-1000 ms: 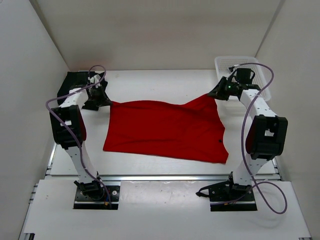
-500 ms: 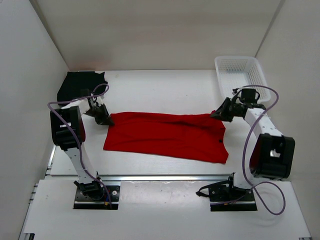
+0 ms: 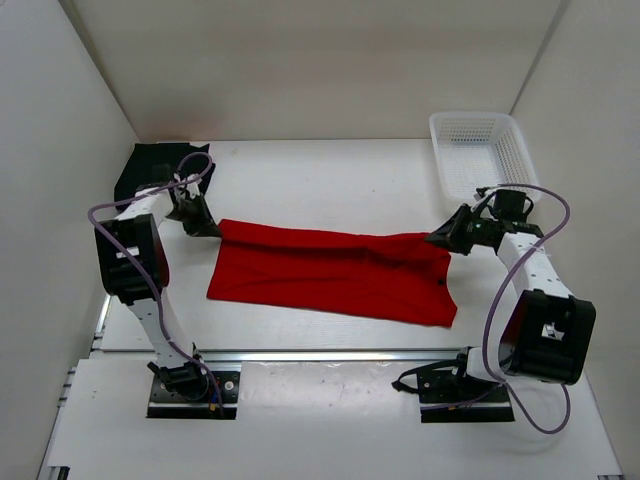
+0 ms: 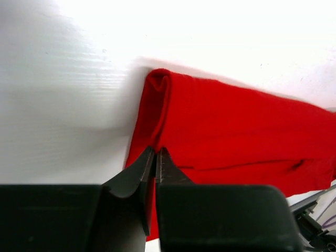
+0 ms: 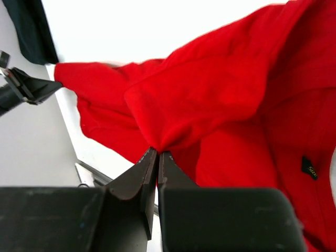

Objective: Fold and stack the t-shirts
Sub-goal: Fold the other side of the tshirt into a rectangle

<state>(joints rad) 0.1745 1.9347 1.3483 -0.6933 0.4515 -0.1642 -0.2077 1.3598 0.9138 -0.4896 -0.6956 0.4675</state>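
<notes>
Red cloth t-shirt point(image 3: 330, 272) lies folded into a long band mid white desk point(image 3: 330, 180). Left fingers point(image 4: 137, 173) are closed on its far-left fold edge. Right fingers point(image 5: 137, 176) are pinched shut on bunched cloth at the far-right corner. Only the top view shows the white plastic mesh basket point(image 3: 478, 150) far right. Black cloth t-shirt point(image 3: 150, 168) sits far left. The right wrist view shows a small black label point(image 5: 309, 168) clearly.

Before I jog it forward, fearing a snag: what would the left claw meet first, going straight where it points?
The red t-shirt, whose fold the left claw pinches; depth beyond is unclear.
</notes>
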